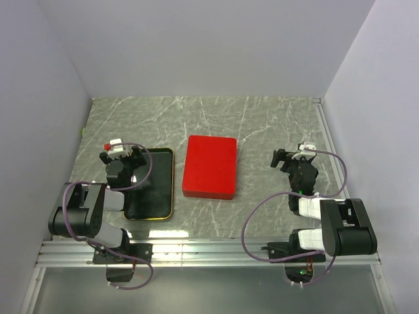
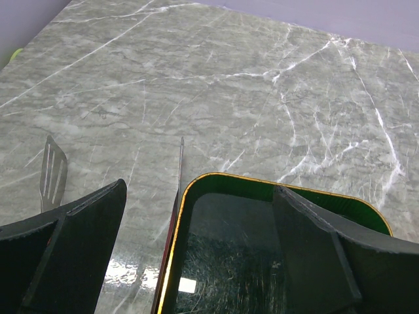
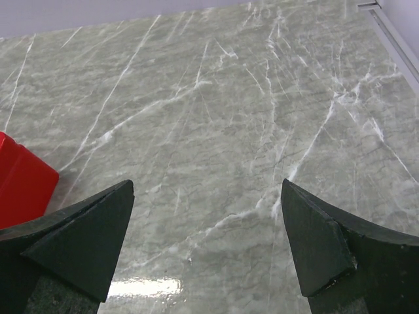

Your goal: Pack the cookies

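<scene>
Two pincers, both spread wide. The left pincer (image 2: 200,188) sits over the black tray (image 2: 216,179), w/ the tray's gold corner rim right btwn its tips and a spatula (image 2: 54,171) just past its left finger. The right pincer (image 3: 206,186) has open marble table (image 3: 216,98) ahead, the red box (image 3: 19,180) on its left and a rail (image 3: 393,33) far right. Cookies: can't tell where, not visible in any view.
</scene>
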